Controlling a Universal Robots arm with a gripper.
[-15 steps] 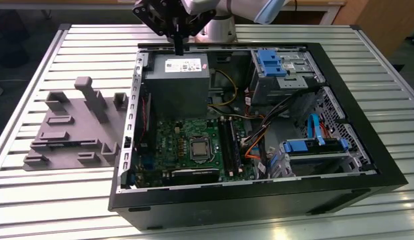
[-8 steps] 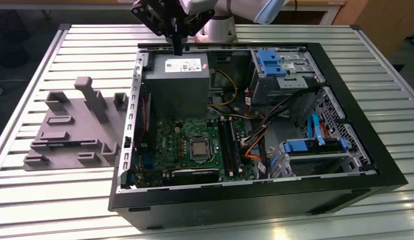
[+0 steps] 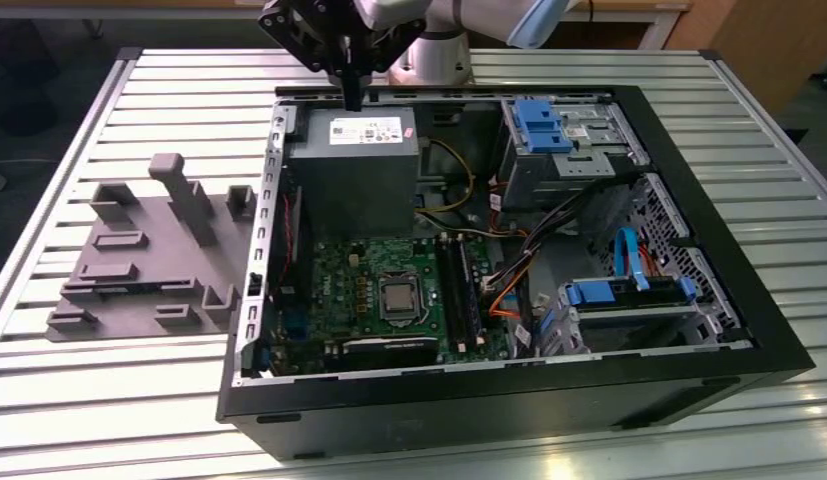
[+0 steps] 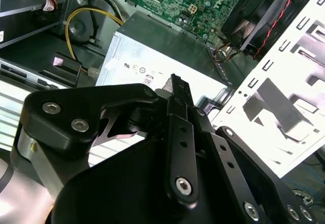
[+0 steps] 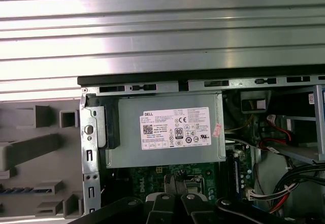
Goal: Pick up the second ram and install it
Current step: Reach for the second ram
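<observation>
So, the table was ribbed metal slats, with wood-coloured furniture past its far edge. One open computer case took up the middle and the exterior view's right side. One grey holder block sat by the exterior view's left edge. I could spot just one second ram, a thin bluish strip lying in a holder slot in the first wrist view. The gripper hung over the power supply, fingers pressed together, pinching nothing.
</observation>
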